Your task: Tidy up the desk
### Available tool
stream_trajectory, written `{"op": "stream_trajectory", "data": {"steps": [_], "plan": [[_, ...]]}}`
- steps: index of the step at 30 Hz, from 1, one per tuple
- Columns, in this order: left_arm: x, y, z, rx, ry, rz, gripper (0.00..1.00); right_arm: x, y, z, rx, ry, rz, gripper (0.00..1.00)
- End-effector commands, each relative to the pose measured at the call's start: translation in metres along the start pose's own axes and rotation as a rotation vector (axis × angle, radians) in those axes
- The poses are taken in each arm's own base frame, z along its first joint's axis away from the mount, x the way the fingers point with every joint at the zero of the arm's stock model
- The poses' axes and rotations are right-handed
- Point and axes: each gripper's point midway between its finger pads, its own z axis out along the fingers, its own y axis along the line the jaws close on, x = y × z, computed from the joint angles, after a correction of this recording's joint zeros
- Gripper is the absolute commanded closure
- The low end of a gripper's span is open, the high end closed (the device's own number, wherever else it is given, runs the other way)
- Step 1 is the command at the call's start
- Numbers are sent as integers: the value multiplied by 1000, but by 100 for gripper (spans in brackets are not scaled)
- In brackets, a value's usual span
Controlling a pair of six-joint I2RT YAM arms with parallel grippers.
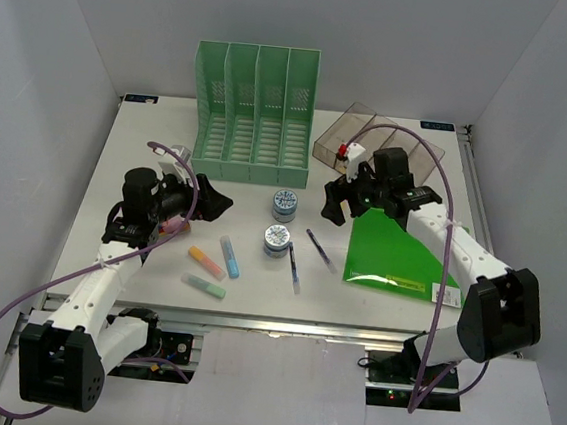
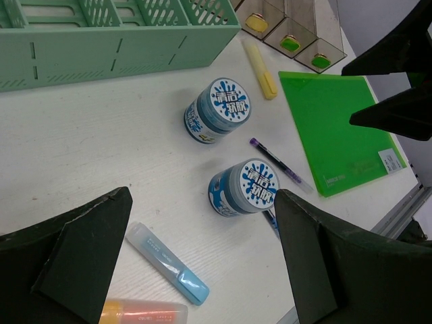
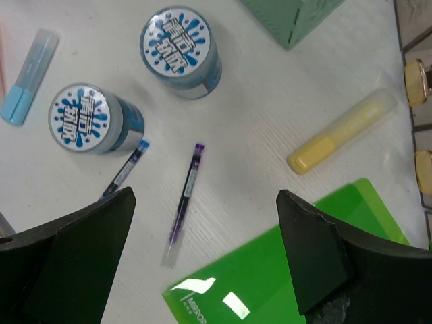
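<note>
left fingers (image 2: pixel 81 256) and right fingers (image 3: pixel 74 263) are held spread, nothing grasped, over the worktop (image 1: pixel 149 149) spanning the scene. the purple pen (image 3: pixel 187 192) could be rolled away if struck by one descending finger.

- Yellow highlighter (image 3: pixel 341 131): plain in both wrist views; from above, lost under right pincer (image 1: pixel 335 200).
- Green folder (image 1: pixel 400 259): far corner covered by right arm (image 1: pixel 442 233) in top view; cut by bottom edge in right wrist view.
- Green file rack (image 2: pixel 101 40): upper part past top edge of left wrist view; only one corner shows in right wrist view.
- Orange highlighter (image 2: pixel 145 314): cut by bottom edge, one end behind left pincer (image 2: pixel 204 194) finger.
- Blue pen (image 3: pixel 125 169): lower end behind a pincer finger.
- Pink thing (image 1: pixel 172 226) under left arm (image 1: pixel 149 205): too covered to identify.
- Jar lids (image 1: pixel 277 236): print too small to read from above.
</note>
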Motion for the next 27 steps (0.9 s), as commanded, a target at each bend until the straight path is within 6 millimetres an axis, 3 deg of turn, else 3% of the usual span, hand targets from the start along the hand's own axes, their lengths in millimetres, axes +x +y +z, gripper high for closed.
{"op": "stream_trajectory", "data": {"steps": [1,9,13,27], "plan": [[-17,-7,-1,10,-30,33,2,-45,8,25,60,-37,64,9],[-18,-6,-1,5,-32,37,2,-57,41,85,44,64,161,10],[-20,-6,-2,4,-36,42,2,-54,41,108,67,90,153,10],[-19,-8,-1,13,-31,40,2,-38,25,142,228,135,54,10]]}}
